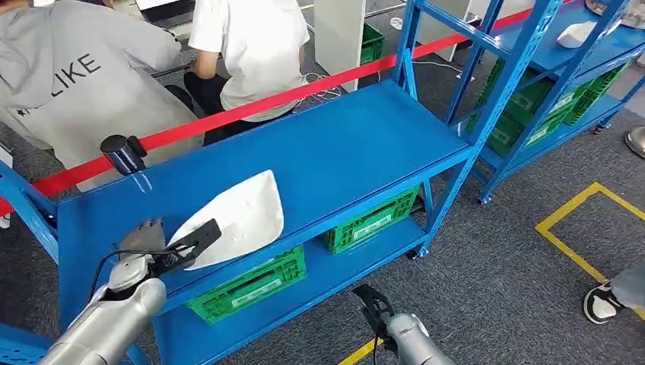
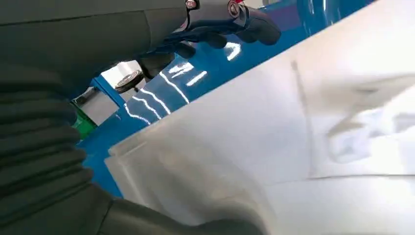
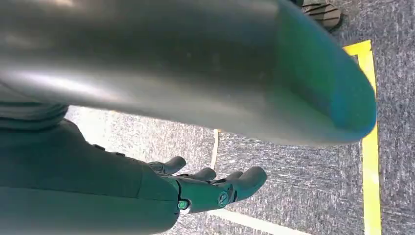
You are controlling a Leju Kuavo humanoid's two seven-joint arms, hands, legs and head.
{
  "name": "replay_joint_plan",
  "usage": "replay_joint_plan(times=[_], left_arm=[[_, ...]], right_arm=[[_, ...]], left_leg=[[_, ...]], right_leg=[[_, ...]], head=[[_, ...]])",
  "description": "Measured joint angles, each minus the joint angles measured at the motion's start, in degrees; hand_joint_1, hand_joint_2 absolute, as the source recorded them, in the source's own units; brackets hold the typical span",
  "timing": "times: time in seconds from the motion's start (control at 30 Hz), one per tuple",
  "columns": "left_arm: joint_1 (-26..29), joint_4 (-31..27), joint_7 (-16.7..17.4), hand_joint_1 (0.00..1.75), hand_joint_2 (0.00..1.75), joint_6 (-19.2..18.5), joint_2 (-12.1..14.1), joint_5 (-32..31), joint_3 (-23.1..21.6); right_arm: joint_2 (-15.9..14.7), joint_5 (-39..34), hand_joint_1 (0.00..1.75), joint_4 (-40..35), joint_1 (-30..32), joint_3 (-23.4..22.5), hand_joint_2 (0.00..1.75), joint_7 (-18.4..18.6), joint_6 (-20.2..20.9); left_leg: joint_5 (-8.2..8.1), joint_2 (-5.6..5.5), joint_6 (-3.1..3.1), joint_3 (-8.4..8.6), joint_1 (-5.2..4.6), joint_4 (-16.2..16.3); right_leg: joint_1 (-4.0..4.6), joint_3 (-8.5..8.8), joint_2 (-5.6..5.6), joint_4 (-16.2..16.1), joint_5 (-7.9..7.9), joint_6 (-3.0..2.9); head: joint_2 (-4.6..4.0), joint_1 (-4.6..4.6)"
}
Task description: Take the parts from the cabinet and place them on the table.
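On the blue shelf top [image 1: 335,152] in front of me lies the white part [image 1: 239,213], near the front-left corner, its pointed lower end reaching toward the front lip; my left hand [image 1: 179,247] grips that end, dark fingers [image 2: 230,19] lying over the upper face and the thumb below, as my left wrist view shows with the white part [image 2: 293,147] pressed close against the hand; most of the shelf top to the right of the part is bare blue sheet, running out to the right upright [image 1: 487,114] and the back edge, where a red barrier tape [image 1: 304,91] crosses behind; a dark cylinder [image 1: 122,152] stands at the back-left corner, well apart from the part; two people [image 1: 243,46] sit or crouch beyond the tape with their backs to me. Below the top, on the lower shelf, I see two green crates [image 1: 251,285], one left and one right [image 1: 373,220]; I cannot tell what is in them. My right hand [image 3: 210,188] hangs low beside the rack over grey carpet [image 3: 303,186], fingers loosely apart and holding nothing; yellow floor tape [image 3: 372,147] runs near it. To the right, open carpet separates this rack from a second blue rack [image 1: 563,84], which carries more green crates [image 1: 532,114] on its lower level and another white part [image 1: 578,34] on its top; someone's shoe [image 1: 605,303] stands at the right edge, by the yellow marking.
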Motion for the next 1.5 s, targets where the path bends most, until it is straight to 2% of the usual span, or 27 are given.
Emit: replay_joint_plan(times=[0.07, 0.1, 0.13, 1.33, 1.4, 1.5], left_arm=[[-0.1, -0.1, -0.1, 0.0, 1.75, 0.1, 0.0, 0.0, 0.1], [-0.1, -0.1, -0.1, 0.09, 1.75, 0.2, 0.0, 0.0, 0.2], [-0.1, -0.1, -0.1, 1.75, 1.75, 0.2, 0.0, 0.0, 0.3], [-0.5, -0.1, -0.9, 1.75, 1.75, -1.6, 0.0, -1.0, 0.8], [-0.5, -0.1, -1.4, 1.75, 1.75, -1.5, 0.0, -0.9, 0.9], [-0.3, -0.1, -4.3, 1.75, 1.75, 1.0, 0.0, 0.4, 1.4]], right_arm=[[0.0, 0.0, 0.0, 0.0, 0.0, 0.0, 0.0, 0.0, 0.0], [0.0, 0.0, 0.0, 0.0, 0.0, 0.0, 0.0, 0.0, 0.0], [0.0, 0.0, 0.0, 0.0, 0.0, 0.0, 0.0, 0.0, 0.0], [0.0, 0.2, 0.0, 0.0, -0.1, 0.0, 0.0, 0.0, 0.0], [0.0, 0.2, 0.0, 0.0, -0.1, 0.0, 0.0, 0.0, -0.2], [0.0, 0.2, 0.0, 0.0, -0.2, 0.0, 0.0, 0.0, -0.4]], left_leg=[[0.0, 0.0, 0.0, 0.05, 0.0, 0.0], [0.0, 0.0, 0.0, 0.05, 0.0, 0.0], [0.0, 0.0, 0.0, 0.07, 0.0, 0.0], [0.12, -0.04, 0.05, 0.16, -0.02, -0.1], [0.13, -0.05, 0.06, 0.16, -0.03, -0.1], [0.14, -0.08, 0.08, 0.16, -0.04, -0.1]], right_leg=[[0.0, 0.05, 0.0, 0.0, 0.0, 0.0], [0.0, 0.07, 0.0, 0.0, 0.0, 0.0], [0.0, 0.08, 0.0, 0.0, -0.01, -0.01], [-0.03, 0.24, -0.13, 0.0, 0.02, -0.02], [-0.03, 0.24, -0.13, 0.0, 0.02, -0.01], [-0.04, 0.24, -0.16, 0.0, 0.02, -0.01]], head=[[0.0, -0.02], [0.0, -0.02], [0.0, -0.02], [0.0, -0.02], [0.0, -0.02], [0.0, -0.02]])
